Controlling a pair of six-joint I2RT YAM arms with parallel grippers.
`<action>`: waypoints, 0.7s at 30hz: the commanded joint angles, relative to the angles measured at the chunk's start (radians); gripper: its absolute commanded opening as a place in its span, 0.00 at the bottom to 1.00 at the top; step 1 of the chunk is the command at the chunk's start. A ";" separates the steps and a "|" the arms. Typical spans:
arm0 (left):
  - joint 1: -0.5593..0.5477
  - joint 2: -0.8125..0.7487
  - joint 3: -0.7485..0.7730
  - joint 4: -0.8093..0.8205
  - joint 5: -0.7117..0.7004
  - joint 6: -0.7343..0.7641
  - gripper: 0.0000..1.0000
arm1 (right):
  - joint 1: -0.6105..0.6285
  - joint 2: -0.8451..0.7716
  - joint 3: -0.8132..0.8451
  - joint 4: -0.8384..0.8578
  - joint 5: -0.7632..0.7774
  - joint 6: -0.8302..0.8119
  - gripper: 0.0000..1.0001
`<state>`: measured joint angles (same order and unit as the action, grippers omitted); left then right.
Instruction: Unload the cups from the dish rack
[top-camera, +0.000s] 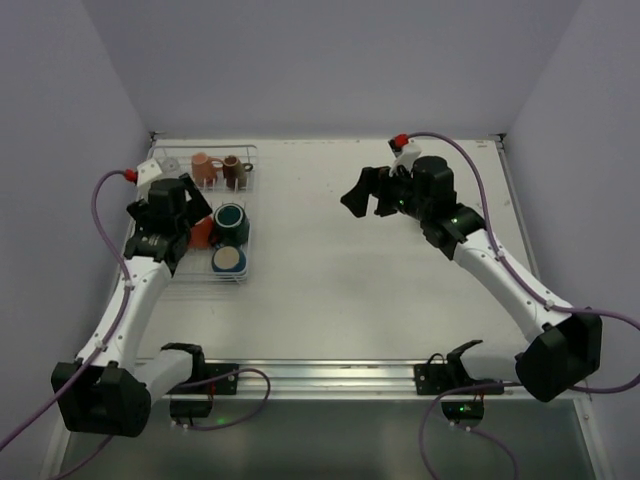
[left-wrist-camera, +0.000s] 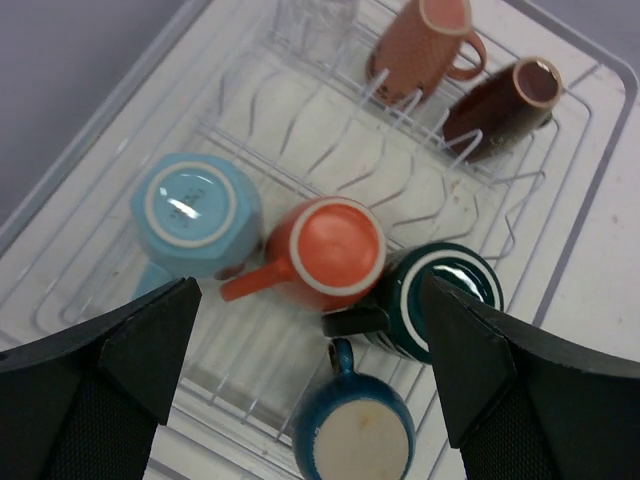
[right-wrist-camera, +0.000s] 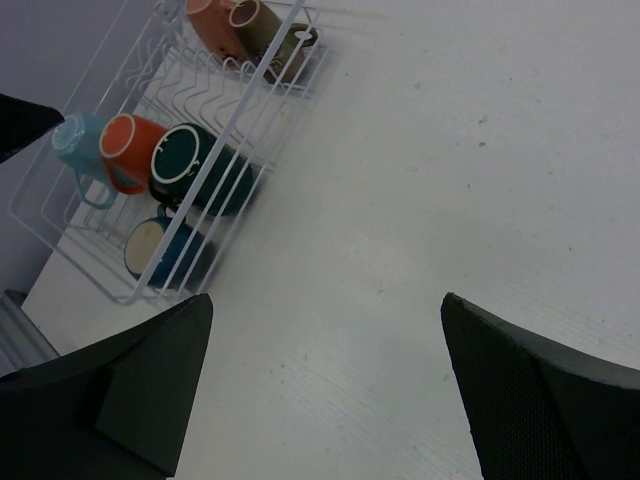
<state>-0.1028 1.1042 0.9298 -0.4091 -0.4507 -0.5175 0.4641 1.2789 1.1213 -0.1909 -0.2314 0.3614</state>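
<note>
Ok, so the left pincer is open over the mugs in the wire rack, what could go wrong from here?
The open left pincer hovers over the orange handled mug, which crowds the light blue mug and dark green mug; a finger could knock a neighbour. Handles might also snag the tines of the white wire dish rack, dragging it.

Dish rack at 10 o'clock on the worktop, three cups on tines at its 12 o'clock end, four cups grouped toward its 6 o'clock end, left tool above these, right tool over the worktop at 3 o'clock of the rack, well apart.
</note>
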 joint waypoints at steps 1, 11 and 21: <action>0.075 -0.060 -0.013 0.015 -0.082 -0.042 1.00 | 0.007 0.011 0.014 0.076 -0.060 0.024 0.99; 0.268 0.107 0.030 0.023 0.062 0.005 1.00 | 0.024 0.040 0.035 0.064 -0.101 0.008 0.99; 0.350 0.266 0.064 0.047 0.191 0.083 1.00 | 0.041 0.056 0.048 0.062 -0.114 0.002 0.99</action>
<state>0.2314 1.3418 0.9527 -0.4011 -0.3210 -0.4831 0.4976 1.3373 1.1240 -0.1642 -0.3172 0.3679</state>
